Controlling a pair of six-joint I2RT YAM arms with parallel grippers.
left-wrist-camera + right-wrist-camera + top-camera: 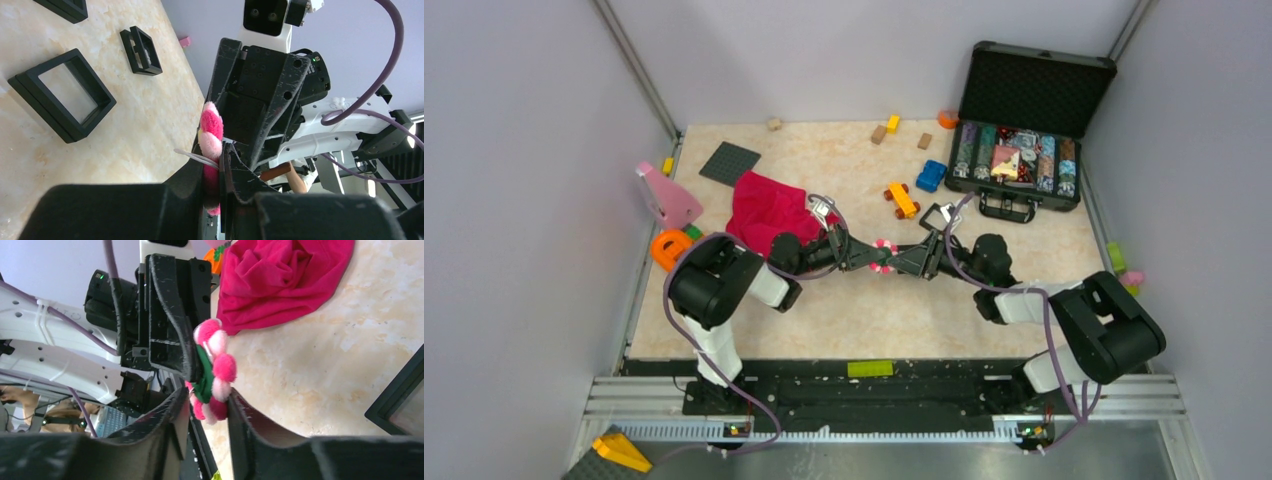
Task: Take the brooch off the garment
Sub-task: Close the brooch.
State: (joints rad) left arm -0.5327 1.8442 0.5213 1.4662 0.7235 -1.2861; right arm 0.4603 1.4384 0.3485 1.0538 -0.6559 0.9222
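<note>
The brooch (883,256), a round flower of pink and white pompoms with a green back, hangs above the table's middle between both grippers. My left gripper (871,257) comes from the left and is shut on the brooch (211,130), pinching it edge-on, with a white thread beside its fingers. My right gripper (896,259) comes from the right. Its fingers close around the lower edge of the brooch (215,370), one pad pressing a pompom. The garment (769,212), a crumpled magenta cloth, lies apart on the table behind the left arm, also visible as the garment (285,275) in the right wrist view.
An open black case (1024,150) of chips stands at the back right. An orange toy car (902,199) and a blue one (931,176) lie behind the grippers. A black plate (729,163), a pink piece (667,197) and an orange ring toy (667,248) sit left.
</note>
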